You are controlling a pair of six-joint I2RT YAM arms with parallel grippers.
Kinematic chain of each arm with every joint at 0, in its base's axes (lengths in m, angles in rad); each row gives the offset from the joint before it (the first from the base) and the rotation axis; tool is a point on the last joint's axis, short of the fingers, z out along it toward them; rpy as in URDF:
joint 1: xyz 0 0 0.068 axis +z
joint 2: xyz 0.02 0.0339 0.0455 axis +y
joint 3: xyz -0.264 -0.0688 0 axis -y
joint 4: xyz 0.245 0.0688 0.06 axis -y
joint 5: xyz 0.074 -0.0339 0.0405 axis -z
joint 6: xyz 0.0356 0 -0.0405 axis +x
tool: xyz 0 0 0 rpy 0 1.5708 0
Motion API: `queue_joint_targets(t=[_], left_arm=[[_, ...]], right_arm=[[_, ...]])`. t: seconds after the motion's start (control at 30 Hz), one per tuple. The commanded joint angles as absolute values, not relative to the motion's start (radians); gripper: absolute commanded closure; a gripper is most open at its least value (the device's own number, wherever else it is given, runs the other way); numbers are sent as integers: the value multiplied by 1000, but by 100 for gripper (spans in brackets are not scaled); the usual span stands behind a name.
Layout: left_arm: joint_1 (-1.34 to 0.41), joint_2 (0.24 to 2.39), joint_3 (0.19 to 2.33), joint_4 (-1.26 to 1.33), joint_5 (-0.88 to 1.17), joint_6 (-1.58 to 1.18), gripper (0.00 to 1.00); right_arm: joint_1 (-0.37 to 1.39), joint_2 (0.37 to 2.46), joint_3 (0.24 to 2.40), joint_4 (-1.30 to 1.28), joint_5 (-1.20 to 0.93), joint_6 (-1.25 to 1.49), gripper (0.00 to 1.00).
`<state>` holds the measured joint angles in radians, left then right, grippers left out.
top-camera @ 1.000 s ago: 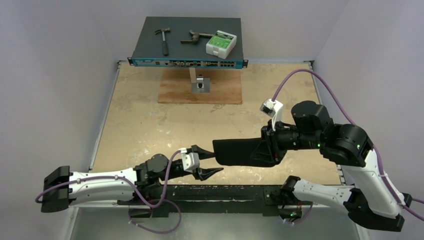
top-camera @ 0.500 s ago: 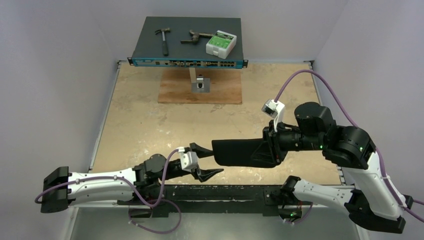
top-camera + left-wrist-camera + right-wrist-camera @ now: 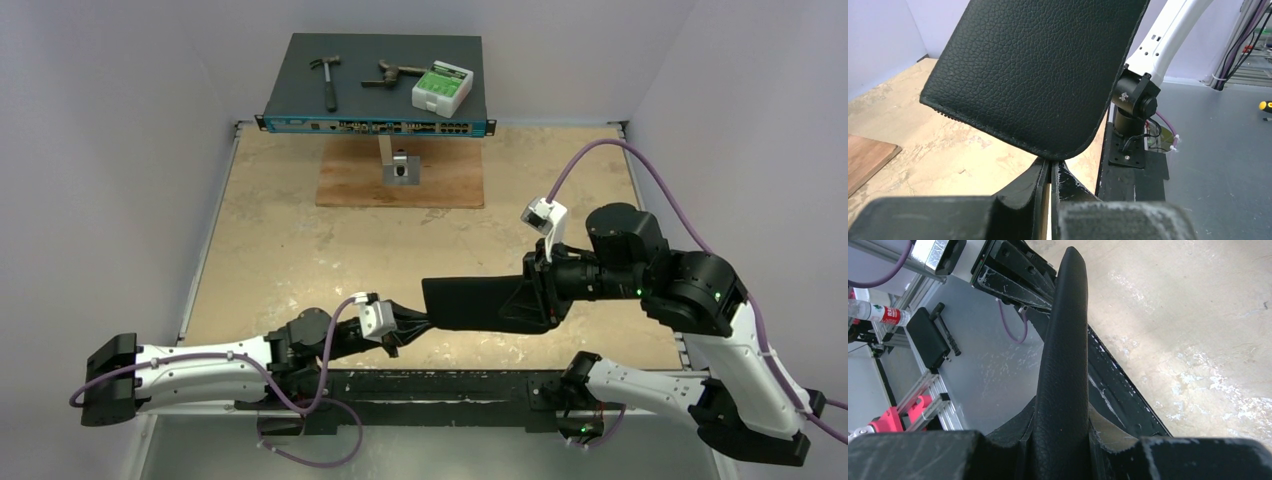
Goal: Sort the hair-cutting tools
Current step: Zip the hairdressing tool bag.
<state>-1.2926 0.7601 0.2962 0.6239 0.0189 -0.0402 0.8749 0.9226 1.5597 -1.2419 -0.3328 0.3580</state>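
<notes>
Pouch (image 3: 470, 303) of black leather, clamped in right gripper (image 3: 528, 305) partly closed around it, aloft over table's (image 3: 280, 250) near middle. At its left corner, left gripper (image 3: 408, 326) fully closed; hold on it unclear.

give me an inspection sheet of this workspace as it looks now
surface: beige table, wooden board at the far side
job's things: nothing seen; only a black pouch, held above the table
clutter: hammer, rusty tool, green and white box on a network switch; grey metal bar on the board
grippers: right gripper shut on the pouch; left gripper shut, tips at the pouch's lower corner, grip unclear
cables: purple cable looping off each arm
surroundings: pale walls
</notes>
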Motion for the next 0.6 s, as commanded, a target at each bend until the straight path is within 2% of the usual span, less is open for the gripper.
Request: queue_joint_targets(t=[0.0, 0.4, 0.57], left_arm=[[-1299, 744, 320, 657, 3, -31, 100], [-1299, 617, 305, 608, -300, 162, 100], [-1298, 614, 316, 650, -364, 248, 100]], right_arm=[[874, 916, 1558, -1161, -380, 357, 100], [874, 920, 1518, -1288, -420, 299, 100], [876, 912, 1472, -1301, -437, 286, 100]])
